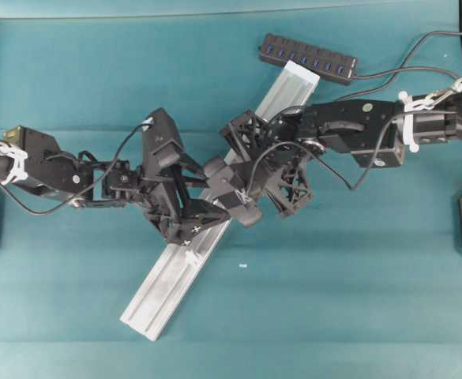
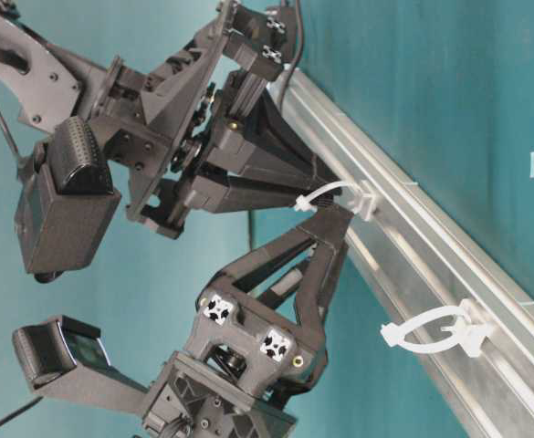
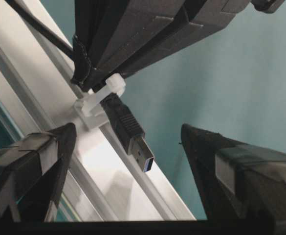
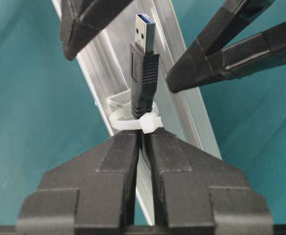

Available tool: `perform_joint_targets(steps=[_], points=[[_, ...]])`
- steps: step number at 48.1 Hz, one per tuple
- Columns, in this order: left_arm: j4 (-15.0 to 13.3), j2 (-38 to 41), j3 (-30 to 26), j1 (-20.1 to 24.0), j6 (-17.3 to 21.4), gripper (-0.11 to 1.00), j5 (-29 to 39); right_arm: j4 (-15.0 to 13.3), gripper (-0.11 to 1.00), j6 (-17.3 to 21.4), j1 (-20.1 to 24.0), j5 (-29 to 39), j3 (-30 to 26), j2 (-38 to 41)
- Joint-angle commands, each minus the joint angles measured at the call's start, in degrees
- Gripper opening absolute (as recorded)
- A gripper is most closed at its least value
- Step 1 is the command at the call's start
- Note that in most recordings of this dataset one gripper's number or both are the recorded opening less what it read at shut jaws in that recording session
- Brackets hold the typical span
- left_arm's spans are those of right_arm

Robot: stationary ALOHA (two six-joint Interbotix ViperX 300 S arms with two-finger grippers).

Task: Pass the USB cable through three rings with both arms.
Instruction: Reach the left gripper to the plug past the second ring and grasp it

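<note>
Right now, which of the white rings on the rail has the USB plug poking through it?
The ring between the two end effectors; the USB plug sticks out of it. The other ring, further down the rail, hangs empty.

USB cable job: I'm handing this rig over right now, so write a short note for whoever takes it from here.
Right claw: shut on the USB cable just behind a ring; the plug pokes through it.
Left claw: open, fingers either side of the plug, not gripping.
Rail lies diagonally; another ring is empty.
Done: plug is through this ring.
Left: take the plug with the left claw, pull it through, then thread the remaining rings.
</note>
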Motion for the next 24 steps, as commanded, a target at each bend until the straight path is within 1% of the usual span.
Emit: perform_joint_targets(steps=[1, 9, 15, 19, 22, 24], points=[[0.09, -0.44, -0.79, 0.09, -0.09, 0.92, -0.88, 0.26, 0.08, 0.79, 0.18, -0.09, -0.18, -0.09], [0.09, -0.62, -0.53, 0.09, 0.00, 0.86, -1.41, 0.26, 0.08, 0.79, 0.18, -0.18, -0.26, -0.09], [0.09, -0.70, -0.44, 0.00, 0.00, 0.76, -1.41, 0.26, 0.08, 0.79, 0.18, -0.18, -0.18, -0.09], [0.09, -0.79, -0.44, 0.00, 0.88, 0.66, -1.41, 0.44, 0.08, 0.88, 0.18, 0.00, -0.26, -0.09], [0.09, -0.79, -0.26, -0.26, 1.32, 0.54, -1.41, 1.23, 0.08, 0.79, 0.18, -0.09, -0.26, -0.09], [0.09, -0.79, -0.09, -0.35, 1.67, 0.44, -1.41, 1.76, 0.08, 0.79, 0.18, -0.09, -0.44, -0.09]])
